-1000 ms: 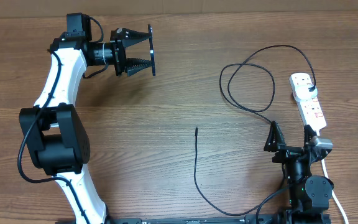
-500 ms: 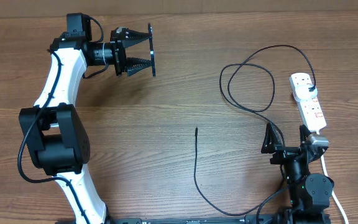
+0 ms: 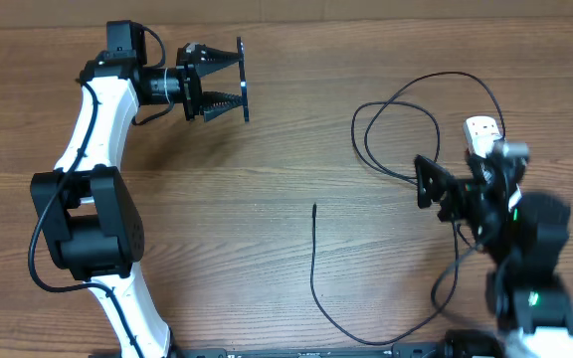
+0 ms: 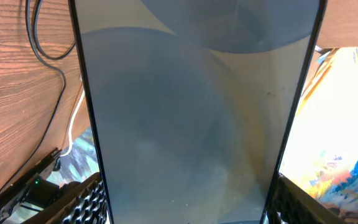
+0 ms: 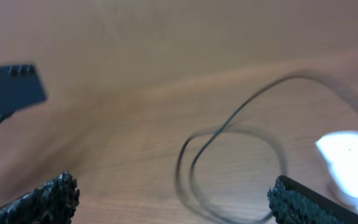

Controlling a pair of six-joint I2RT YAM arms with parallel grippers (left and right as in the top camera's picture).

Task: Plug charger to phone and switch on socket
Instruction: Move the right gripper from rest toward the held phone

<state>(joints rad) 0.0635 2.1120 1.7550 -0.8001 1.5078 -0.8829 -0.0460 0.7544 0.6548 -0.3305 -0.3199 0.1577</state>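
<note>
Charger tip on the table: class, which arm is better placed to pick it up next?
Probably right: the right gripper is open, empty and nearer the charger; the left gripper is shut on the phone.

Matt wood-grain table [image 3: 267,169], glossy glass phone [image 4: 185,112]

Arms: two, the left arm [image 3: 93,129] and the right arm [image 3: 530,239]. Grippers: two, the left gripper [image 3: 233,78] and the right gripper [image 3: 454,184]. Phone [image 4: 191,112]: one. Charger [image 3: 313,259]: one black cable, one free tip visible. Socket [image 3: 479,129]: one white power strip, partly covered, so the outlet count cannot be determined. The white blur in the right wrist view is probably this same strip. Table [image 3: 267,169]: one.
</note>
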